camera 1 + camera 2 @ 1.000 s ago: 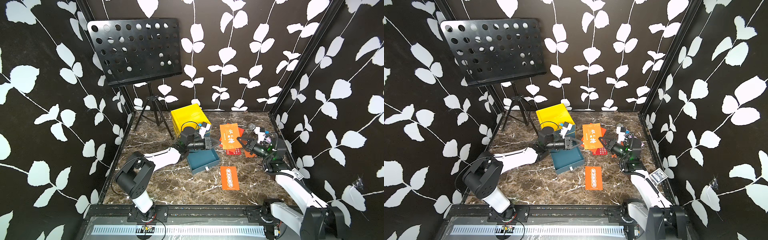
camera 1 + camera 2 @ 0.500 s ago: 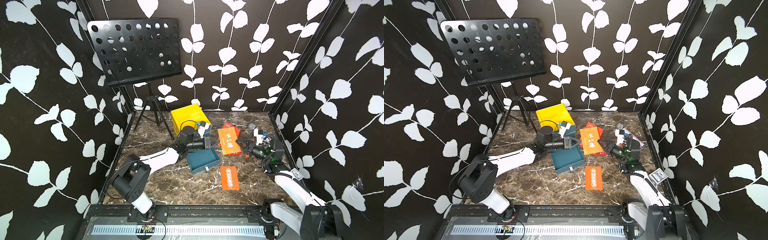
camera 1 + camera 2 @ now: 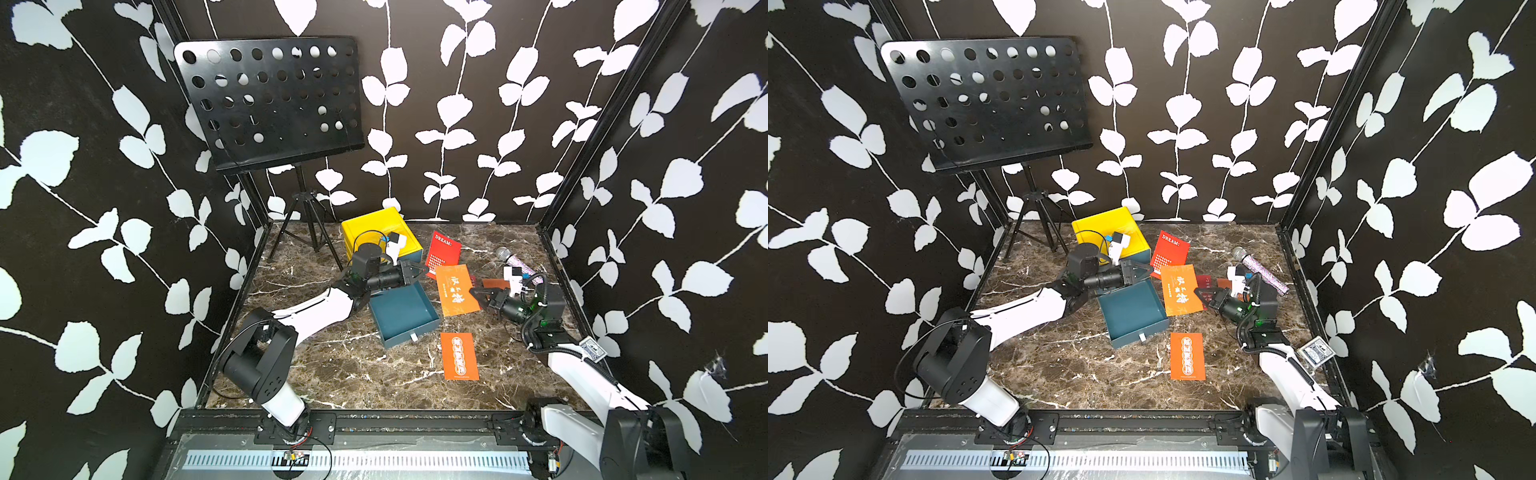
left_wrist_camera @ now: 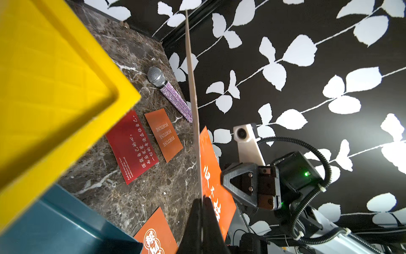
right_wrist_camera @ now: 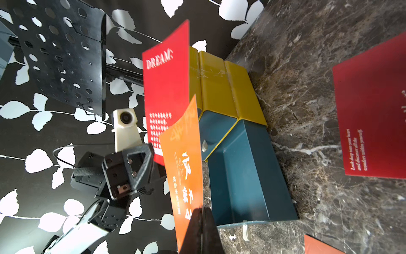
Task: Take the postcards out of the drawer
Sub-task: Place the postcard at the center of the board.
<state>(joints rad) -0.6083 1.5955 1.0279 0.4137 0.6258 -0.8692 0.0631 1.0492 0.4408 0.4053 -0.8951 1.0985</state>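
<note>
Left jaws grip the red DREAM postcard (image 3: 444,253), right jaws an orange postcard (image 3: 456,291), both raised beside the teal drawer (image 3: 403,311). 3 other postcards (image 3: 458,355) lie flat on the bench (image 3: 353,370) outside it.

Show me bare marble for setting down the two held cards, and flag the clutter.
Widest bare marble: front strip bordered by the teal open drawer, the flat orange emblem postcard and the black front rail. Smaller patch: between black tripod stand and white left arm. Crowded: between drawer and purple glitter microphone, where other postcards lie.
</note>
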